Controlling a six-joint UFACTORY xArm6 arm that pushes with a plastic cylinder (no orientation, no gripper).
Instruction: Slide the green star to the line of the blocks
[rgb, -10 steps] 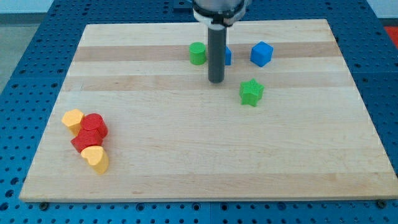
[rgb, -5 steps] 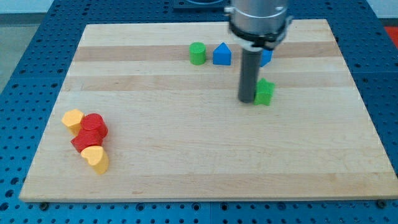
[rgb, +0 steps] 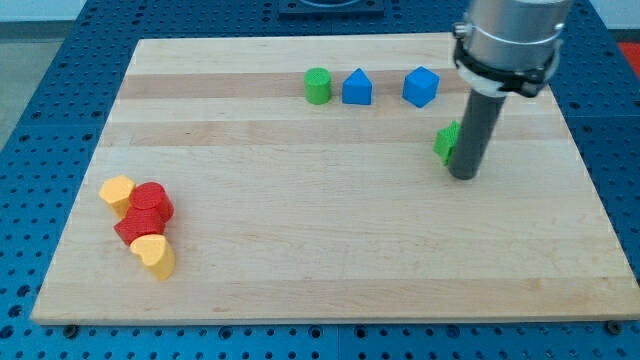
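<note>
The green star (rgb: 446, 143) lies at the board's upper right, partly hidden behind my rod. My tip (rgb: 463, 175) rests on the board just below and to the right of the star, touching or nearly touching it. Above, a line of blocks runs along the view's top: a green cylinder (rgb: 318, 86), a blue house-shaped block (rgb: 357, 88) and a blue cube (rgb: 421, 87). The star sits below and slightly right of the blue cube.
At the view's lower left is a cluster: a yellow block (rgb: 117, 191), two red blocks (rgb: 150, 204) (rgb: 134, 229) and a yellow heart (rgb: 155, 255). The wooden board (rgb: 320, 250) lies on a blue perforated table.
My rod moved from the board's upper middle to the right, passing the green star. The star shifted to the right and slightly up.
</note>
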